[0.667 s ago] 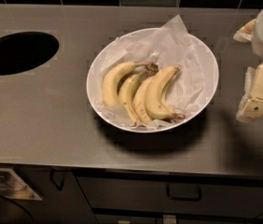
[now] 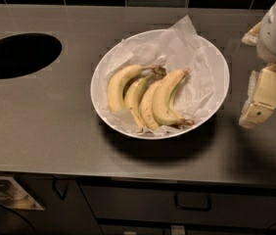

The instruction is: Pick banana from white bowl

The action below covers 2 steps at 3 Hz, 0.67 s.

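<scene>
Barely anything has shifted: the gripper [image 2: 253, 115] has edged toward the white bowl [image 2: 219, 62] from the right edge of the counter [image 2: 40, 126]; it is spread wide open. The bananas [image 2: 148, 99] lie untouched in the bowl, mid-counter. It looks like the approach step; next it needs to swing over the nearest one and descend.

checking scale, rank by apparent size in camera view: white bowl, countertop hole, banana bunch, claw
1. white bowl
2. banana bunch and countertop hole, about alike
3. claw, right of the bowl; possibly nearer camera, so unsure
</scene>
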Each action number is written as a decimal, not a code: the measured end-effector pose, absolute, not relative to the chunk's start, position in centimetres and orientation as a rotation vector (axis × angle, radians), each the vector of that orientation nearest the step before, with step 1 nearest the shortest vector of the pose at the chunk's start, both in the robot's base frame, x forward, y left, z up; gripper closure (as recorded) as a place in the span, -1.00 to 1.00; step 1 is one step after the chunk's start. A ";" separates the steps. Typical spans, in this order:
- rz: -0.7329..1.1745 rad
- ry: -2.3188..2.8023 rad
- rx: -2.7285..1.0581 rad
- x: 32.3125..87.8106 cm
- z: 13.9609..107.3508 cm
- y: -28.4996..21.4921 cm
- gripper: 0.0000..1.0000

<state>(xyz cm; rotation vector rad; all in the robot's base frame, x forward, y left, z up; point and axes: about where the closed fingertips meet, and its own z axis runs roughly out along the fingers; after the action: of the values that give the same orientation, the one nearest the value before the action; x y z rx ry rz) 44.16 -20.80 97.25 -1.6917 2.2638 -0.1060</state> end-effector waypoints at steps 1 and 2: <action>-0.004 2.303 -1.545 44.7 96.6 -19.7 -1.00; 0.174 2.214 -1.485 45.2 96.8 -16.9 -1.00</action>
<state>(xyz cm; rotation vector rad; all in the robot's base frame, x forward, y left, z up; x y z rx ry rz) 45.19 -16.93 96.83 -1.4848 2.2136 0.1740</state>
